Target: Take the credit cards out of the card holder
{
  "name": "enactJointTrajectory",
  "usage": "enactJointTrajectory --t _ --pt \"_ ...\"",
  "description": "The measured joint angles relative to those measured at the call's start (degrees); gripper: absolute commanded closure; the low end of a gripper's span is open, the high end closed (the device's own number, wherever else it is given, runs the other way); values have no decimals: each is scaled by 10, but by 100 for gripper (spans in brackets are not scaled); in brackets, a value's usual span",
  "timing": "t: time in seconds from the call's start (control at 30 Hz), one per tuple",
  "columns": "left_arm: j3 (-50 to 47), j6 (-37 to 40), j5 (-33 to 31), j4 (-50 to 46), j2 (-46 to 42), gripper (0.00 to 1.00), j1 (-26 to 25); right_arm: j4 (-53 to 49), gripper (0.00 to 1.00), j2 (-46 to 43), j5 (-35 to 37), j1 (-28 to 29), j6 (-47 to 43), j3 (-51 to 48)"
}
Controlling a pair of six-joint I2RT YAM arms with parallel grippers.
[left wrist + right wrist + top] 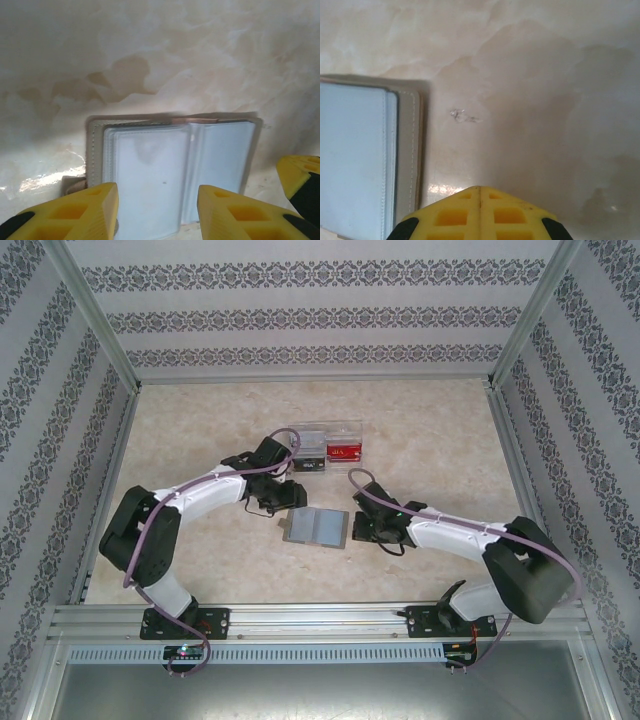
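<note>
From the aluminium rail [320,618] at the near edge, the two white arms reach inward over the beige marbled tabletop [200,560] and meet at a small flat grey bifold card holder [316,527], which lies opened like a book at the table's middle, its pale blue-grey pockets facing up. The left gripper [275,502] hangs low over the holder's left side; in its wrist view its yellow fingers [75,212] stand roughly half apart above the holder's [170,170] near edge, with nothing clamped between them. A thin reddish strip shows along the holder's far edge; whether that is a card cannot be told. The right gripper [358,527] sits just beside the holder's right edge, its yellow fingers [455,215] pressed fully together and empty, over bare table next to the stitched grey cover [407,150]. Farther back stands a clear plastic two-compartment box [326,430], with a red card [343,451] in its right compartment and a dark card [312,462] in its left.
</note>
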Motion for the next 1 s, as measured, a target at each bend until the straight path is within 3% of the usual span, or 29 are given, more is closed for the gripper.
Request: enactJointTrajectory --t 0.57,1.0 --pt "-10 6 13 3 43 55 0 28 100 71 -25 11 -2 41" --pt "-17 6 35 21 55 54 0 29 100 73 -24 14 -2 42"
